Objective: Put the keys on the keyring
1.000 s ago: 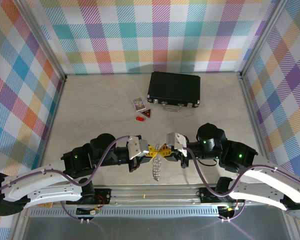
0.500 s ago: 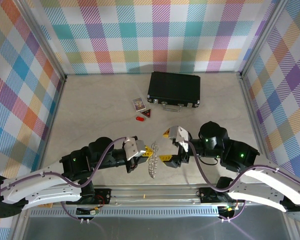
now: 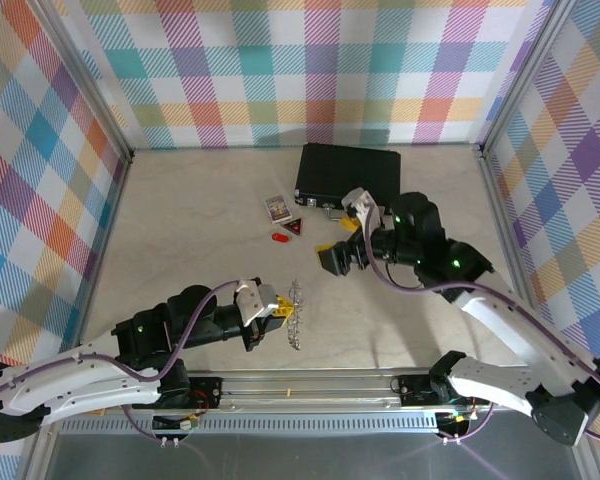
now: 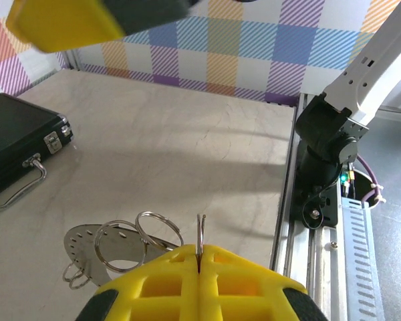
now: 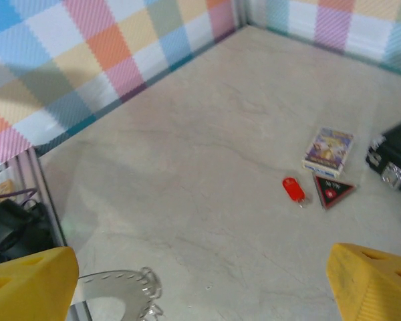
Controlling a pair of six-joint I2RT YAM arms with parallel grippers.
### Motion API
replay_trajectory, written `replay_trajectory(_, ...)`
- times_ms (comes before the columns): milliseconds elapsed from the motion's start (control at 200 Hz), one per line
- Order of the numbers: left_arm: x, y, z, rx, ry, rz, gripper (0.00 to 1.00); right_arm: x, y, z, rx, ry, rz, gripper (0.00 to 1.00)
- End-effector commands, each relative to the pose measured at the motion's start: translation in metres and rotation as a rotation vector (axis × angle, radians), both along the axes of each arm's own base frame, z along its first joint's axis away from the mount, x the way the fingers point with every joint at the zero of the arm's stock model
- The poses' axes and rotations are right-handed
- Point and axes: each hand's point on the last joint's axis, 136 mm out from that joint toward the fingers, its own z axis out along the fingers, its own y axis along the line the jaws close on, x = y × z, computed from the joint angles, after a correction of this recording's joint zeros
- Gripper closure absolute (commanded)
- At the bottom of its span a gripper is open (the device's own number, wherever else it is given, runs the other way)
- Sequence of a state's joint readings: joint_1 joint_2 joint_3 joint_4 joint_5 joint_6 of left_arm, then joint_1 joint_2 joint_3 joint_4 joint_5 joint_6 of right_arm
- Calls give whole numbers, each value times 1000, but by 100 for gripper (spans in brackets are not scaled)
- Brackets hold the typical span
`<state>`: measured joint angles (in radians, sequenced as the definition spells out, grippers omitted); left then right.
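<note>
1. Nearest the bases, the left gripper (image 3: 278,313) is clamped shut on the thin edge of the keyring (image 3: 297,320). With so slight a pinch, the ring may twist or slip.
2. Farther out, the right gripper (image 3: 340,242) hangs wide open and empty. The key (image 3: 278,238) lies flat just beside a triangular tag (image 3: 294,228), so a grab could skid it away or catch the tag too.
3. The counter (image 3: 180,220) is smooth and pale. A black case (image 3: 348,175) lies at the back, below bright checked walls (image 3: 280,70).
</note>
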<state>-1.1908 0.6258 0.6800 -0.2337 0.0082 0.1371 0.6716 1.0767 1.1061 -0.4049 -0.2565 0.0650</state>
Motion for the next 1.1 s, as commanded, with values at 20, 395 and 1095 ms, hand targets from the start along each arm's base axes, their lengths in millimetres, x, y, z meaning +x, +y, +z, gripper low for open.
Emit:
replay_trajectory(20, 3, 7, 12, -72, -1, 42, 100, 27, 6, -10, 38, 130, -51, 5)
replay_trajectory(395, 3, 18, 1, -66, 14, 68, 100, 98, 23, -82, -102, 274, -137, 6)
replay_trajectory(1095, 18, 28, -4, -80, -2, 170, 100, 165, 60, -174, -221, 426, -136, 8)
